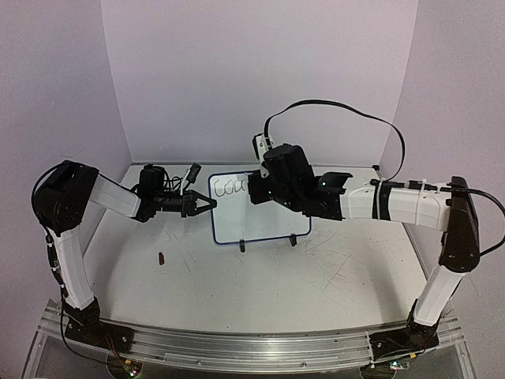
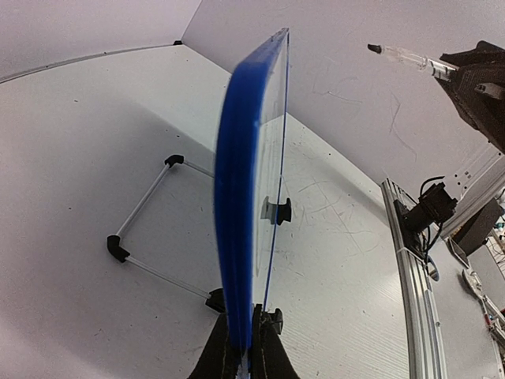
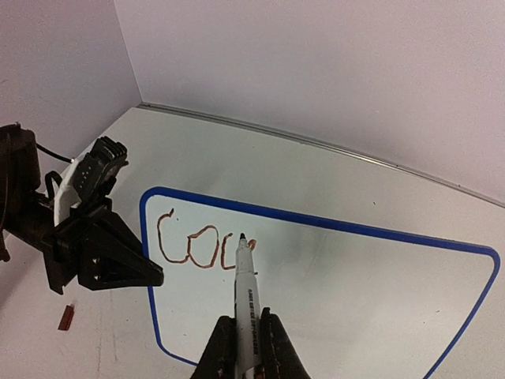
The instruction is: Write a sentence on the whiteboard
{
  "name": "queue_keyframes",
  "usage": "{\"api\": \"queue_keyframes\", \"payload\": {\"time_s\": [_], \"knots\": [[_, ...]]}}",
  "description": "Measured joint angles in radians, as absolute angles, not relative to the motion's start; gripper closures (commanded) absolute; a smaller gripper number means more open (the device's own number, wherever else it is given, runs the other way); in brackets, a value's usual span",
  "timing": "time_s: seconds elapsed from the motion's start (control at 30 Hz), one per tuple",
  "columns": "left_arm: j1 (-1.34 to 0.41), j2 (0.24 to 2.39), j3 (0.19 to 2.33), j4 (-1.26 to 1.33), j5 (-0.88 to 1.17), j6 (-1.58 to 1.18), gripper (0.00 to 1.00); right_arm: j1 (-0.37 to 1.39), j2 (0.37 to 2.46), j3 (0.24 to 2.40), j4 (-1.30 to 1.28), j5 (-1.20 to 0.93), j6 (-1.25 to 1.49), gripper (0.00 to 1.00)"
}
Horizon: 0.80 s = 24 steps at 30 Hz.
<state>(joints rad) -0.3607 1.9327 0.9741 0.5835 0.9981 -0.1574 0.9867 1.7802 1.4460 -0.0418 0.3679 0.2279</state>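
The whiteboard (image 1: pixel 260 221) stands upright near the middle of the bench (image 1: pixel 316 276), a bit toward the back wall. It has a thin blue frame and rests on 2 small black feet (image 1: pixel 241 246). Its white face looks toward the arms. In the left wrist view the board is seen from its side, as a thick blue edge (image 2: pixel 237 221). A thin wire stand with black corners (image 2: pixel 146 197) lies on the bench behind it.

The left gripper (image 1: pixel 209 204) is closed tight on the left edge of the board. Its 2 fingers (image 2: pixel 225 355) pinch the blue frame from both sides.

The right gripper (image 3: pixel 246 339) is closed on a marker (image 3: pixel 245 284). The marker is white with a dark tip, and it points at the board. From above, the right arm hides the top middle of the board.

The sentence (image 3: pixel 193 245) is only just begun. In the top left corner of the board there is a big C and a few small round letters after it, in brown-red ink. The marker tip sits just in front of the last letter. In the left wrist view the marker (image 2: pixel 402 57) has a gap between its tip and the board.

A small red thing (image 1: pixel 161 257) lies on the bench to the left of the board. It is too small to tell what it is.
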Motion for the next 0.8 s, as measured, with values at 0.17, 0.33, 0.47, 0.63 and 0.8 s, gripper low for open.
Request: {"api": "queue_keyframes", "payload": {"time_s": [0.17,0.33,0.47,0.63,0.8], "knots": [[-0.361,1.928,0.974,0.573,0.991,-0.155,1.0,0.987,1.78,1.42,-0.003,0.34,0.196,1.0],[-0.361,1.925,0.974,0.564,0.989,-0.145,1.0,0.987,1.781,1.411,0.005,0.318,0.168,1.0],[-0.362,1.922,0.974,0.556,0.985,-0.133,1.0,0.985,1.78,1.404,0.019,0.324,0.157,1.0],[-0.363,1.917,0.974,0.548,0.982,-0.128,1.0,0.979,1.78,1.383,0.023,0.328,0.157,1.0],[-0.363,1.917,0.974,0.548,0.982,-0.128,1.0,0.969,1.78,1.378,0.026,0.329,0.157,1.0]]}}
